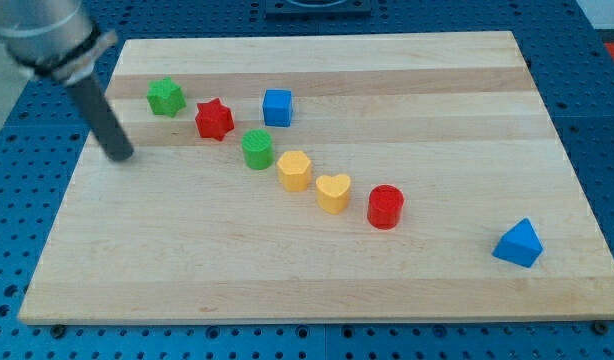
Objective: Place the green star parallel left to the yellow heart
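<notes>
Light wooden board [317,270] on a blue perforated table [7,200], shot from above at a slant. Eight blocks, mostly in a diagonal line from upper left down to lower right.

Green star [166,97] sits upper left of the frame, near the board's top-left corner. Just right and a bit lower: red star [214,119]. Blue cube [277,107] to the right of that. Green cylinder [257,149] below and between them. Then yellow hexagon-ish block [295,170], yellow heart [333,192], red cylinder [385,207] stepping down toward centre-right. Blue triangular block [518,243] alone at lower right.

No gripper here, just a rod, so nothing is grasped and nothing can be clenched. My tip [120,156] rests on the board at the left edge, touching no block.

Key relation: the green star lies up and to the right of my tip, near but apart. The yellow heart is well apart from the star, toward centre frame, lower and to the right. The slot directly left of the heart is already crowded: the yellow hexagon-ish block sits just up-left of it, the green cylinder beyond.

Judgement: task not started. The star likely needs pushing down-right, passing below the diagonal line, to finish level with the heart on its left. Risk: clipping the red star or the green cylinder.
</notes>
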